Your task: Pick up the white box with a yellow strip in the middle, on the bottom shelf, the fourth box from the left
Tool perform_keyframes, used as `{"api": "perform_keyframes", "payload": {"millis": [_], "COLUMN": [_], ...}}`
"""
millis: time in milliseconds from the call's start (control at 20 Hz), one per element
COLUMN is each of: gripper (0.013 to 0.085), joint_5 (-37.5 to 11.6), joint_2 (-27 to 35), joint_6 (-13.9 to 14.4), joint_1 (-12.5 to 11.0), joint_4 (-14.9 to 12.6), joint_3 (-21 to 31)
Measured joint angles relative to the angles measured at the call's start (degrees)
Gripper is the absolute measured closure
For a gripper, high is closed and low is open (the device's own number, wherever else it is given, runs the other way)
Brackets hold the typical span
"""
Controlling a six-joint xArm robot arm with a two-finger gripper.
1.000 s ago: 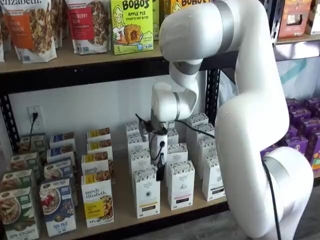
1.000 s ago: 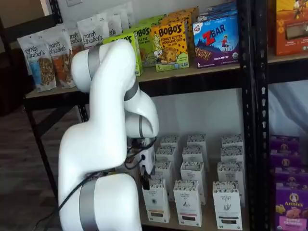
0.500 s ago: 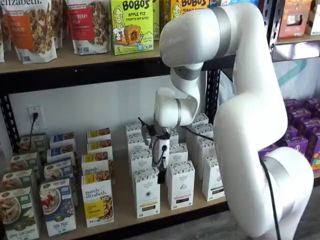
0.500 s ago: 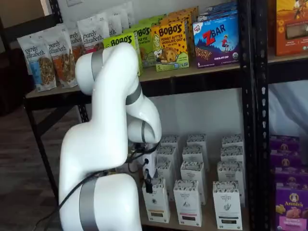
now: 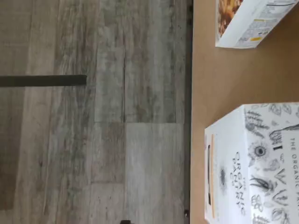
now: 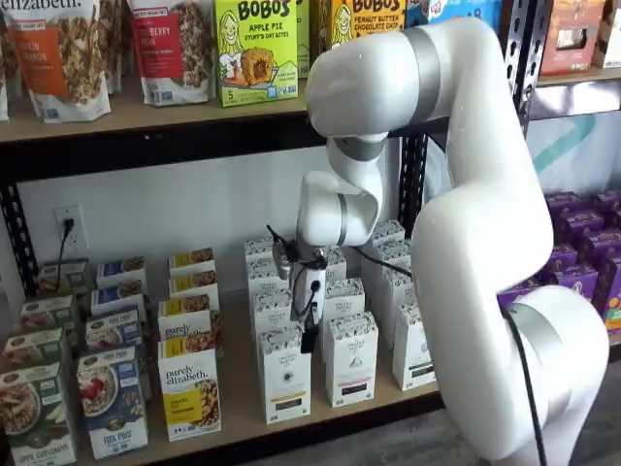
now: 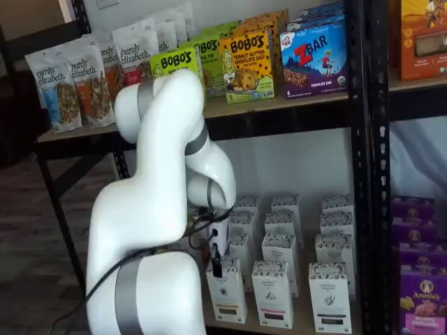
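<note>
The white xArm [image 6: 485,223] fills the right half of a shelf view, its elbow arching at 12 o'clock above the bottom shelf [image 6: 238,403]; in both shelf views the forearm reaches down toward the front row of tall white cartons; the upper shelf [image 6: 146,115] carries purely elizabeth bags [image 6: 63,53] and a green Bobo's box [image 6: 255,50].

The bottom shelf is a tan board in a black frame; on its left side stand purely elizabeth boxes [image 6: 189,393] in rows; at 3 o'clock from them stand the white cartons, 3 columns deep.

The white box [image 6: 284,374] stands upright at the front edge of the board, its yellow band low on the front; a like carton with a dark band [image 6: 351,359] stands just beside it at 3 o'clock; in a shelf view the same white box [image 7: 227,291] sits at the front left of the carton group.

The gripper [image 6: 309,335] hangs just above the white box's top, at about 1 o'clock from it; only a dark finger and a looping cable [image 6: 291,254] show, side-on, so I cannot tell how far it is spread, and it holds nothing that I can see.

In the wrist view the white box [image 5: 252,163] shows its leaf-patterned top and a thin yellow stripe, standing on the tan board [image 5: 205,70] near the board's edge; grey plank floor [image 5: 93,140] lies beyond.
</note>
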Motion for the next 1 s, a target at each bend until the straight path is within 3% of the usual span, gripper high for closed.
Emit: {"api": "perform_keyframes", "payload": {"millis": [350,700,1000], "gripper": [0.0130,0.0130,0.0130], "joint_5": [1.6,1.9,1.3], "joint_2": [3.6,6.8,9.1], "joint_6": [1.9,0.2,0.8], "joint_1": [0.1,0.2,0.4], "joint_4": [-1.9,0.4,-0.1], "joint_3": [-4.7,-9.0,-11.5]}}
